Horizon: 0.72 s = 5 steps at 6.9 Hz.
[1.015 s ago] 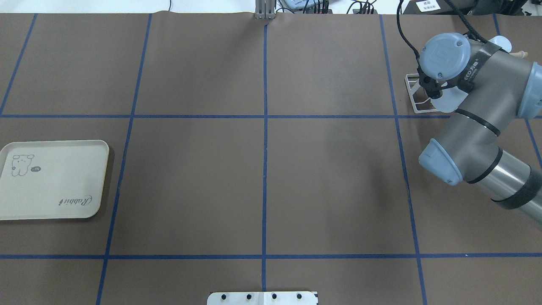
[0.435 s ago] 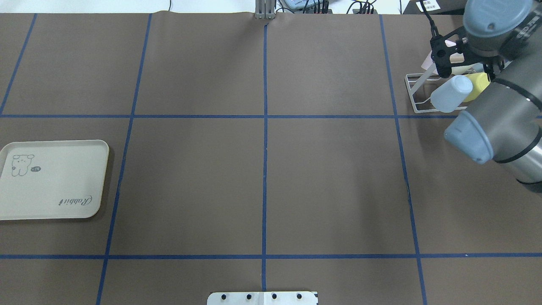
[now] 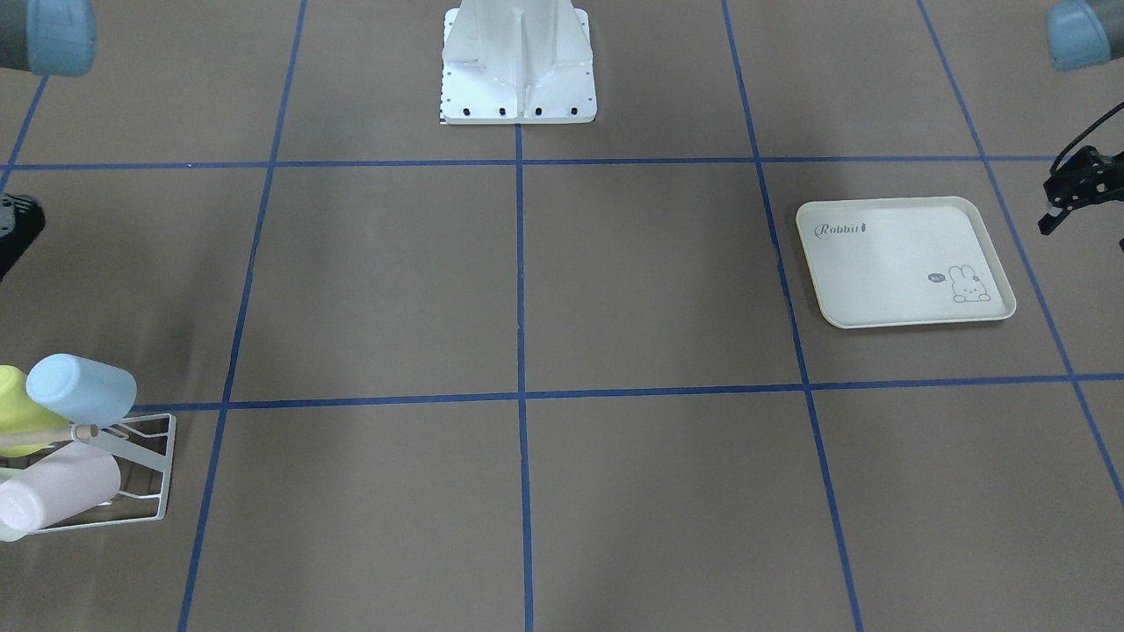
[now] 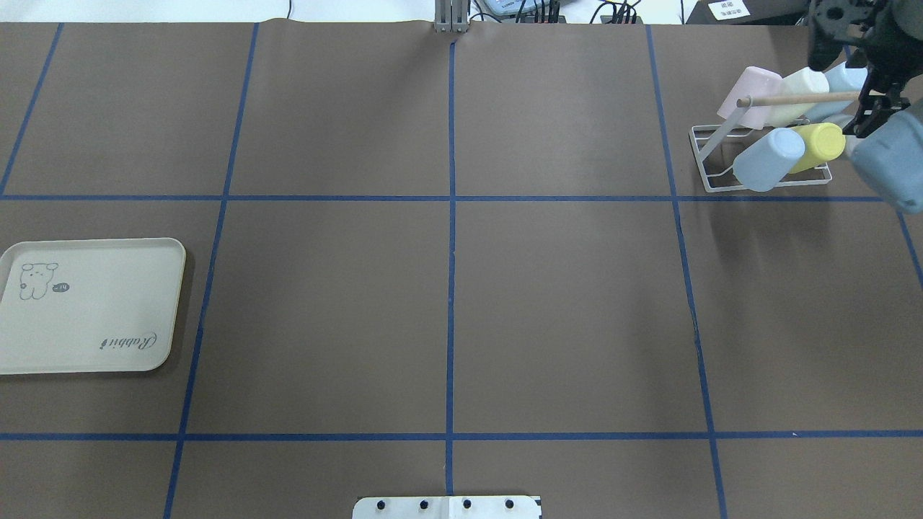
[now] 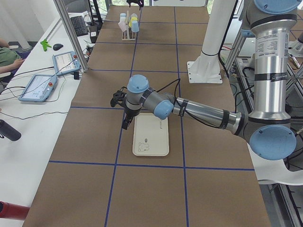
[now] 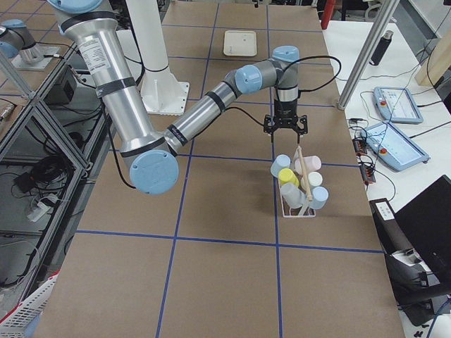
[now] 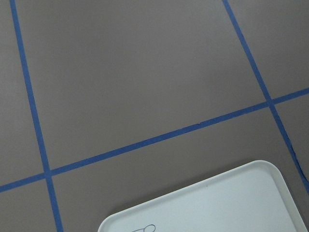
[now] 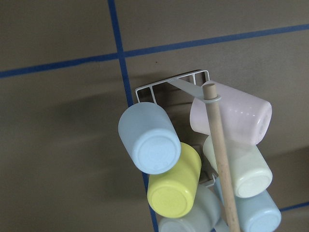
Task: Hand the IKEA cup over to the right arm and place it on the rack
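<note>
I'm seeing the rack (image 8: 186,88) showing as thin white-coated metal wire, smooth and faintly glossy; the dowel (image 8: 219,159) across the rack is looking like bare pale wood, matt; the pale blue cup (image 8: 147,137) on the rack and the yellow cup (image 8: 175,191) beside it are reading as smooth, matt plastic; under the rack the table cover (image 4: 562,303) is looking like matt brown paper, crossed by blue tape lines (image 4: 451,288).

Six cups (image 6: 286,176) on one rack (image 4: 717,137), one tray (image 4: 86,310), two arms.
At the surface's (image 4: 562,310) far right corner the rack carries two light blue cups (image 8: 149,140), one pink cup (image 8: 236,118), one yellow cup (image 8: 174,191), one cream cup (image 8: 241,171), one paler cup (image 8: 193,215) and one wooden dowel (image 8: 221,159); one left arm (image 5: 199,111), one right arm (image 6: 211,105).
</note>
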Tool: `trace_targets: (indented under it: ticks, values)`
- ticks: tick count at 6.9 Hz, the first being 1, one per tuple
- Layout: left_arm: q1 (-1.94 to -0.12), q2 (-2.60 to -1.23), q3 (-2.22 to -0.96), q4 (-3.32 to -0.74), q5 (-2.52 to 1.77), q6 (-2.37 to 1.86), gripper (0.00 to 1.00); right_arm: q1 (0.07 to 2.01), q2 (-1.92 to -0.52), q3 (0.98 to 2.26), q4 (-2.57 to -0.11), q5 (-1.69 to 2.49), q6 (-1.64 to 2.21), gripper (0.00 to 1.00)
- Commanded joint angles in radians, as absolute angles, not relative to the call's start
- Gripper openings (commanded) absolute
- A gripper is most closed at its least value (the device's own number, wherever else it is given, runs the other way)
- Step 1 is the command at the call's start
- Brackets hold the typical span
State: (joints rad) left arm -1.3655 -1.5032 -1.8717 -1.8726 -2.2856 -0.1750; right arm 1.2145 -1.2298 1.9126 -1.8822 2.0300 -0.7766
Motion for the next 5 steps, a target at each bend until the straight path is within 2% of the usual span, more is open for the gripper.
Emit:
trace_targets:
  ticks: [1,4,5]
  values:
    - [-1.471,-1.503,-1.867,-1.755,-2.286,-0.002,1.00,1.362,-1.438,1.902,-1.556,2.206,-0.489,0.99]
    - [-1.603,-1.502,-1.815,-1.629,-2.286,0.284,1.00,1.443,-1.491,1.800,-1.508,2.232,-0.116,0.98]
    - [-1.618,-1.494,-1.813,-1.605,-2.286,0.297,1.00,1.483,-1.500,1.760,-1.508,2.285,-0.098,0.99]
